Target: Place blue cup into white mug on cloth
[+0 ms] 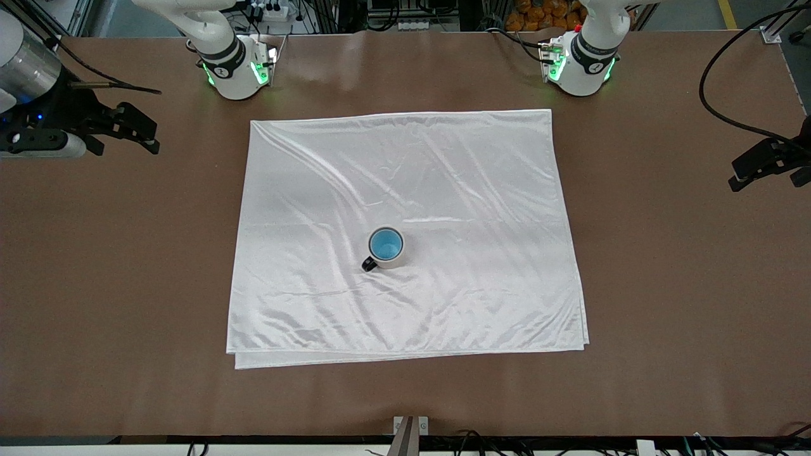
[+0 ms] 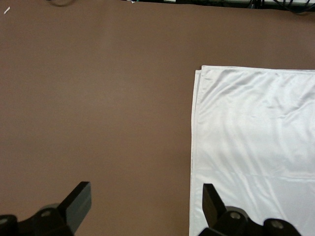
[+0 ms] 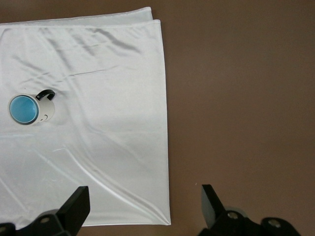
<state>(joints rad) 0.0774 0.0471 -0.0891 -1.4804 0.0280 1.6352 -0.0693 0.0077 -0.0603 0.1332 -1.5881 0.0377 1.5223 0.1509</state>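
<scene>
The small light-blue tapered cup (image 1: 385, 244) sits inside the cream-white ceramic mug with black loop handle (image 1: 394, 259), seemingly fully seated, just below centre frame on the large wrinkled shiny white satin cloth (image 1: 443, 190). The left pincer (image 1: 754, 166), at the frame's right edge, and the right pincer (image 1: 136, 130), upper left, both hang open over bare brown worktop (image 1: 665, 285).
</scene>
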